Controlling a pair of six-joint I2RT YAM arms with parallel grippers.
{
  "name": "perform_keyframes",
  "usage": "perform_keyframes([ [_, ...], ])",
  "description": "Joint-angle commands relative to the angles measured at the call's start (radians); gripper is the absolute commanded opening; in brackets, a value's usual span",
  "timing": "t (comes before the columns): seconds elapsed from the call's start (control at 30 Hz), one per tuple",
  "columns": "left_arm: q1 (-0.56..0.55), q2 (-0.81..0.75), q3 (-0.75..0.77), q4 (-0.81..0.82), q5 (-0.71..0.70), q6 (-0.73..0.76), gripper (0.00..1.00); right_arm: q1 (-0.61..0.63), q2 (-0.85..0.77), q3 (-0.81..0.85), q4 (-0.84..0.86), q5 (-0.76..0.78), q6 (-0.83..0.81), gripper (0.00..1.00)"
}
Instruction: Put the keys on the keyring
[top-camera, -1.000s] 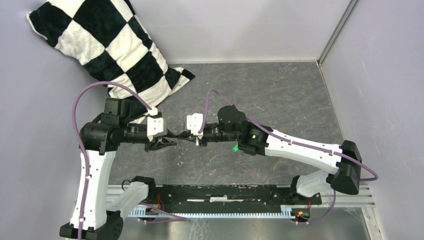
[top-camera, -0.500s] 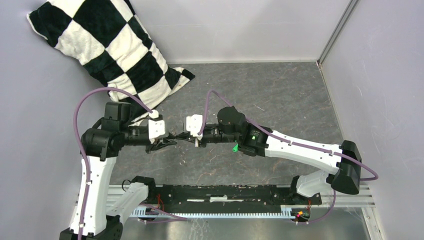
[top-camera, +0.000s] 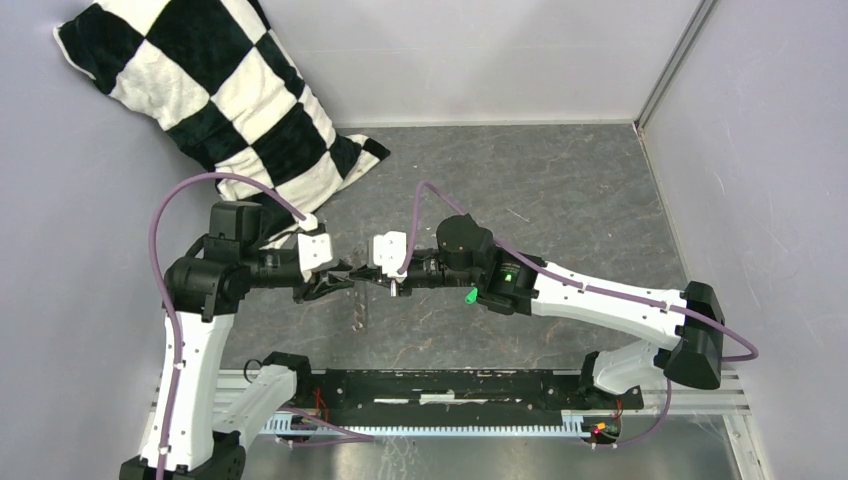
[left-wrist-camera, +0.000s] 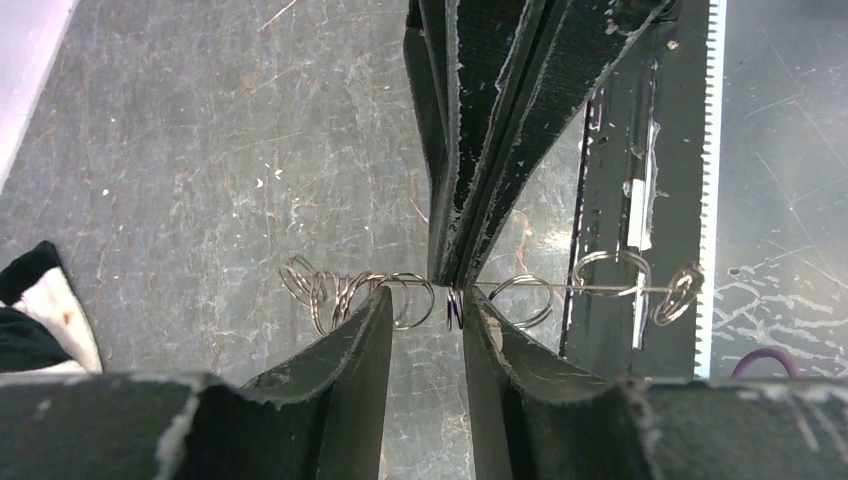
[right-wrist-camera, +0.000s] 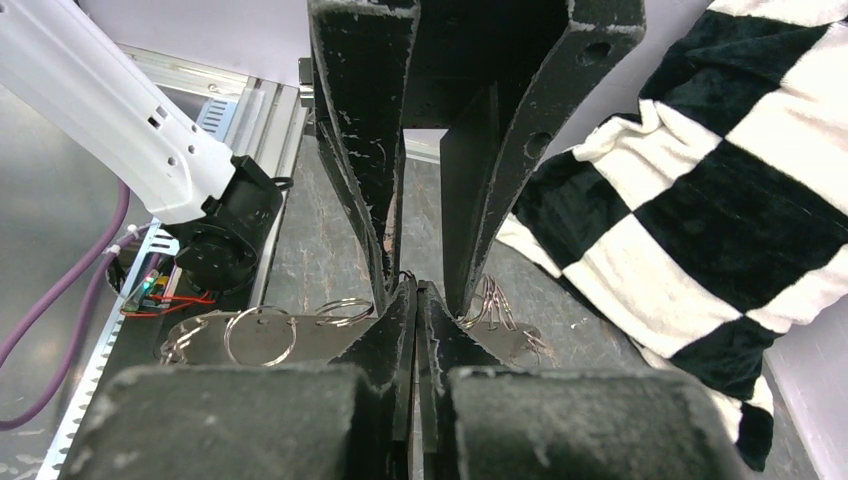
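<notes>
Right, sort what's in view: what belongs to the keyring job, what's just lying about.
Job: keyring, pinched in the right gripper; green-tagged key beside the right arm; left gripper, jaws apart at the keyring.
Lying about: checked pillow; black rail at the near edge.

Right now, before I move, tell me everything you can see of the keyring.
The keyring is a flat metal strip with rounded ends, seen edge-on as a near-level line above the table, with small wire rings strung along it, most bunched at one end. The right pincer is shut on the strip mid-span. The left pincer is open, straddling that grip; whether it touches is unclear.
</notes>
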Motion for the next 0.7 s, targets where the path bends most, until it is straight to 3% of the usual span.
perform_keyframes([
  [0.0,-0.005,-0.034,0.028,0.036,0.027,-0.047,0.40,0.009,-0.039,0.027,0.058,0.021,-0.015,0.01],
  [0.17,-0.005,-0.036,0.034,0.035,0.054,-0.002,0.29,0.010,-0.028,0.036,0.073,0.019,-0.009,0.00],
  [0.3,-0.006,-0.007,0.058,-0.055,0.049,0.097,0.04,0.011,-0.034,0.039,0.072,0.017,-0.007,0.00],
  [0.33,-0.005,-0.005,0.059,-0.079,0.050,0.122,0.02,0.011,-0.037,0.039,0.072,0.017,-0.006,0.01],
  [0.37,-0.004,-0.006,0.056,-0.086,0.050,0.128,0.02,0.011,-0.039,0.039,0.072,0.014,-0.001,0.06],
  [0.47,-0.005,-0.021,0.044,-0.087,0.073,0.147,0.02,0.009,-0.063,0.034,0.082,0.002,0.027,0.38],
  [0.53,-0.005,-0.045,0.023,-0.075,0.101,0.173,0.02,0.002,-0.099,0.016,0.082,-0.007,0.041,0.51],
  [0.6,-0.005,-0.082,0.000,-0.059,0.140,0.221,0.02,-0.012,-0.147,-0.013,0.076,-0.021,0.055,0.60],
  [0.67,-0.005,-0.128,-0.021,-0.022,0.184,0.240,0.02,-0.035,-0.195,-0.051,0.069,-0.039,0.069,0.62],
])
